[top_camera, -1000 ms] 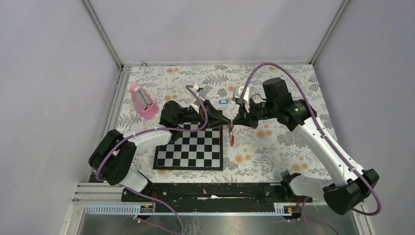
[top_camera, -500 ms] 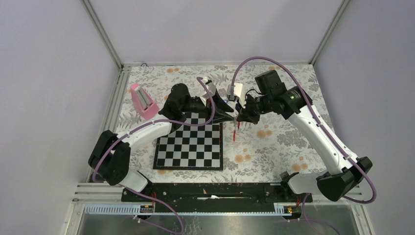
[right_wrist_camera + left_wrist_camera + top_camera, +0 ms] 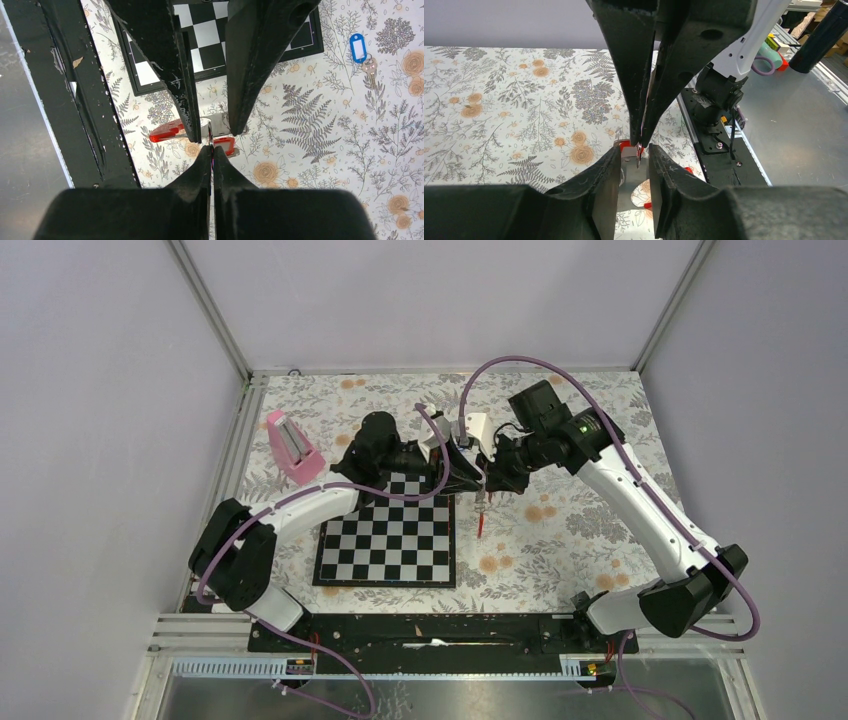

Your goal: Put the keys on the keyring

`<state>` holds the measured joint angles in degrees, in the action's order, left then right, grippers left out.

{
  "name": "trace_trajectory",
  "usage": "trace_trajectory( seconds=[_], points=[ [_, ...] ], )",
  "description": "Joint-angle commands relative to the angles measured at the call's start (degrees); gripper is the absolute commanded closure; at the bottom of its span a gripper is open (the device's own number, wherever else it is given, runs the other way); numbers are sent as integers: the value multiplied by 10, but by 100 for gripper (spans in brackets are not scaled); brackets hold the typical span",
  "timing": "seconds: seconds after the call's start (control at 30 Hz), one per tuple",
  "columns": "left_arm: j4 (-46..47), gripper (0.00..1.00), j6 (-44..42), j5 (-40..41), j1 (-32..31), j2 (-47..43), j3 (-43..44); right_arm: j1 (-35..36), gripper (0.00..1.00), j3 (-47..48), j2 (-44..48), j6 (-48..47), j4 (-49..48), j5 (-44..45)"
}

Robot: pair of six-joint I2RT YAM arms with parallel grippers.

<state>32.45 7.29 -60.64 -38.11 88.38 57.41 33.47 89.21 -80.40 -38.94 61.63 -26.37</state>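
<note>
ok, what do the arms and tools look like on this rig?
The left arm and right arm are white link shells with black joint housings and bases, a purple cable looping along each. The left tool and right tool are matte black, each with two tapered wedge-shaped fingers.

Left fingers (image 3: pixel 604 187) parted, right fingers (image 3: pixel 195 182) pinched shut, tip-to-tip

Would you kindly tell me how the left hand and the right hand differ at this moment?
The left hand has its jaws apart; the right hand has them shut. The right hand pinches the keyring at its tips; the left hand seems to grip nothing. Both have black fingers and meet tip to tip above the floral cloth.
</note>
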Motion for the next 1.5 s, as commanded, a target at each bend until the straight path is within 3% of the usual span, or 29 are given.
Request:
trace_trajectory(
  seconds=[0.0, 0.33, 0.8, 0.97, 1.2, 1.47],
  points=[
    [15, 70, -11, -20, -5, 2, 23, 6, 100, 32, 2, 1, 9, 3],
    [13, 72, -20, -24, -7, -3, 10, 6, 100, 23, 9, 6, -5, -4],
    [10, 100, -19, -26, -10, -2, 8, 6, 100, 20, 14, 10, -11, -3],
    [9, 100, -17, -27, -10, -8, 5, 6, 100, 9, 21, 16, -26, 3],
    [101, 100, 66, -23, -7, -27, -30, 6, 74, -52, 66, 29, -69, 10],
    [221, 100, 168, -19, -6, -33, -65, -6, 64, -102, 121, 24, -101, -10]
  ],
)
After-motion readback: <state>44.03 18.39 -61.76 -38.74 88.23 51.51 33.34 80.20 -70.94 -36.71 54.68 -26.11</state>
